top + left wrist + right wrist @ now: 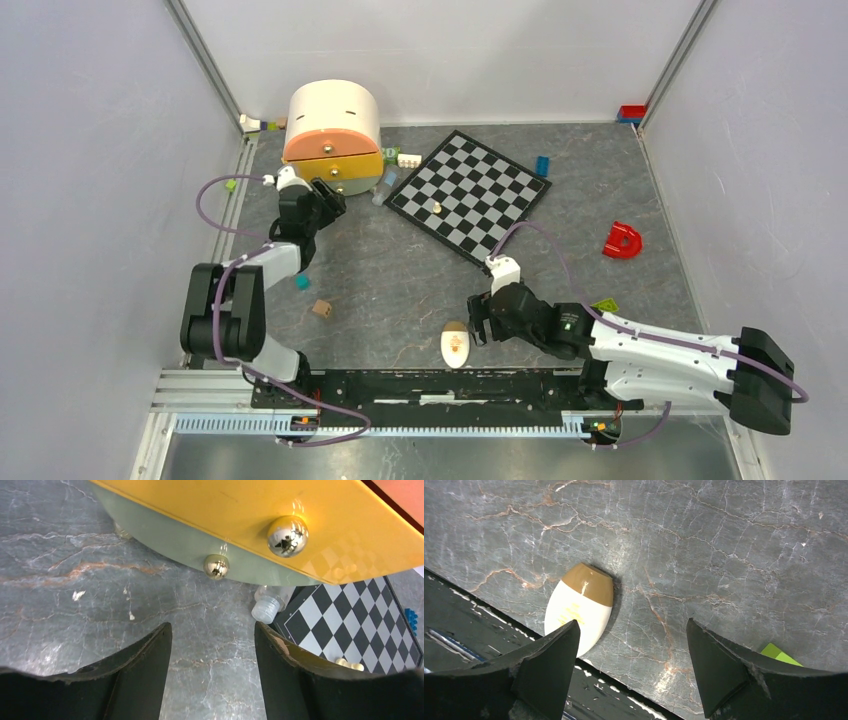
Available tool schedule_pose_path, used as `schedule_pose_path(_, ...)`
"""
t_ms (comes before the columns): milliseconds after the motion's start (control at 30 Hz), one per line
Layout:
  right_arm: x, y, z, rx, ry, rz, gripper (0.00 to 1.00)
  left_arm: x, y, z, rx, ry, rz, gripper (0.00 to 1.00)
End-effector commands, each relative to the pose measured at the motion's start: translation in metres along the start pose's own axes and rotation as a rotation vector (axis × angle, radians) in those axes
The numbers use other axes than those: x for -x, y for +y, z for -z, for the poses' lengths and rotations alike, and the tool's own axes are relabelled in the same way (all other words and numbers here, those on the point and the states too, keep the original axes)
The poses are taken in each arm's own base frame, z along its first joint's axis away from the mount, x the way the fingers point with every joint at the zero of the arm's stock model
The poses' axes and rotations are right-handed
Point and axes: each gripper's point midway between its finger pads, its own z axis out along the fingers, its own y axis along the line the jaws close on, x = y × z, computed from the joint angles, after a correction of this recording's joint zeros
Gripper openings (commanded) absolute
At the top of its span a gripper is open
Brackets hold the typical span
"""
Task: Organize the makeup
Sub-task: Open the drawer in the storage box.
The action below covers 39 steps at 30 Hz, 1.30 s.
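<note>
Where the surface (400, 280) meets the black rail (440, 385) at its near edge, the cream oval (455, 345) is laid flat, its brown cap turned away from the rail. The right hand (478, 320) is held just beside it, spread wide and empty. Bare surface is seen on the oval's other sides. Near the far left corner, the left hand (328, 195) is held spread and empty before the round drawer box (333, 125), close to its silver knobs (287, 536) but apart from them.
</note>
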Motion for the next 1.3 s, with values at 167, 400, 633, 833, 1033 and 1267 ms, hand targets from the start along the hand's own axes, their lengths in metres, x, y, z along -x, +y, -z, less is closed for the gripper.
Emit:
schedule_pose_path(167, 0.024, 0.011, 0.001, 0.025, -0.067, 0.049, 0.85, 0.047, -0.022, -0.035, -0.102, -0.185, 0.065, 0.59)
schedule_pose_path(400, 0.027, 0.011, 0.001, 0.023, -0.067, 0.061, 0.85, 0.038, -0.016, -0.055, -0.122, -0.160, 0.132, 0.56)
schedule_pose_path(633, 0.026, 0.010, -0.001, 0.022, -0.059, 0.071, 0.85, 0.031, -0.020, -0.070, -0.163, -0.131, 0.168, 0.56)
schedule_pose_path(833, 0.024, 0.008, -0.002, 0.018, -0.053, 0.074, 0.86, 0.024, -0.019, -0.081, -0.166, -0.100, 0.177, 0.56)
schedule_pose_path(1033, 0.024, 0.007, -0.003, 0.012, -0.049, 0.078, 0.86, 0.022, -0.019, -0.086, -0.169, -0.087, 0.192, 0.47)
schedule_pose_path(1267, 0.024, 0.006, -0.003, 0.009, -0.048, 0.079, 0.86, 0.020, -0.019, -0.083, -0.173, -0.067, 0.209, 0.35)
